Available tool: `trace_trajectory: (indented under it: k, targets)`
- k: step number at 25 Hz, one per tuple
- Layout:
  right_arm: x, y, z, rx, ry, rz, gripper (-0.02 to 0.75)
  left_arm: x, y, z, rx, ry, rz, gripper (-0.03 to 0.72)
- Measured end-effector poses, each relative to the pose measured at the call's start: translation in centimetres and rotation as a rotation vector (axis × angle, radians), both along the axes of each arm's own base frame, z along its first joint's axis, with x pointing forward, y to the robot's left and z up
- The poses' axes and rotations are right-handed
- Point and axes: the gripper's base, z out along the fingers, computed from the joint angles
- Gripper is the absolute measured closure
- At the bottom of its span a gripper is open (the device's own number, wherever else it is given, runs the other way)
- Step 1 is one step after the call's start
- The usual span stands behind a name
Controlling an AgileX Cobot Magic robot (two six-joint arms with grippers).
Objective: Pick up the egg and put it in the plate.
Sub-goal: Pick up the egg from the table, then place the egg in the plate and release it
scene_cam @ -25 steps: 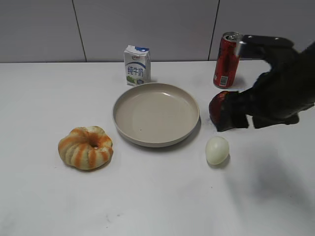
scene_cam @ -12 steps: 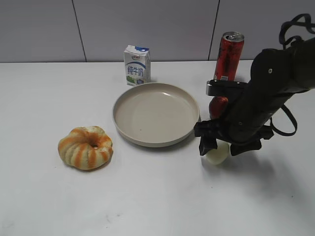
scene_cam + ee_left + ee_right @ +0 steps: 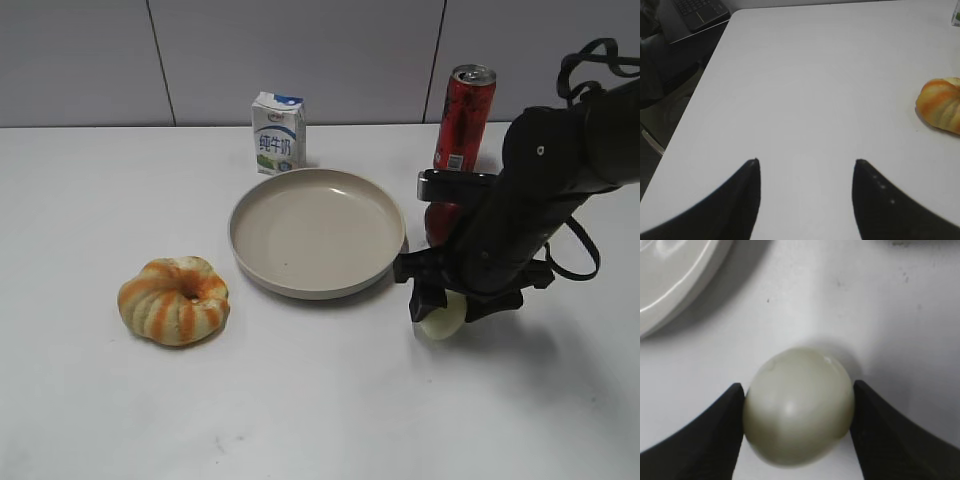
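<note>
My right gripper (image 3: 797,400) has come down over the egg (image 3: 797,412) since half a second ago; both fingers now press its sides, clamped, with the egg seemingly on the table (image 3: 300,400) just right of the plate (image 3: 317,232). I judge the grasp made, so lifting comes next. My left gripper (image 3: 805,170) hangs spread over bare tabletop, near the striped bread (image 3: 940,105). Farther back stand the red can (image 3: 464,118) and milk carton (image 3: 278,132).

Right gripper (image 3: 446,308) came down from above the dark red round fruit (image 3: 441,219) to the small pale cream egg (image 3: 441,322) on the white tabletop (image 3: 300,400). Its black fingers (image 3: 720,435) now bracket the egg, touching both sides. The fruit, half covered a second ago, shows less behind the arm.
</note>
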Motion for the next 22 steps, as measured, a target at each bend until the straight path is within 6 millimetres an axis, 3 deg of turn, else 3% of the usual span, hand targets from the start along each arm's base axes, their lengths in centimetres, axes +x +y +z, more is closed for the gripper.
trace_trajectory:
  k: [5, 11, 14, 22]
  targets:
    - [0.1, 0.5, 2.8, 0.009, 0.007, 0.070, 0.276, 0.0, 0.0, 0.0, 0.000, 0.000, 0.000, 0.242]
    - [2.5, 2.6, 7.8, 0.118, -0.131, 0.080, 0.276, 0.0, 0.0, 0.0, 0.000, 0.000, 0.000, 0.242]
    - [3.7, 4.2, 8.8, 0.153, -0.187, 0.100, 0.276, 0.0, 0.0, 0.0, 0.000, 0.000, 0.000, 0.242]
    - [7.5, 8.6, 4.8, 0.150, -0.164, 0.159, 0.276, 0.0, 0.0, 0.0, 0.000, 0.000, 0.000, 0.242]
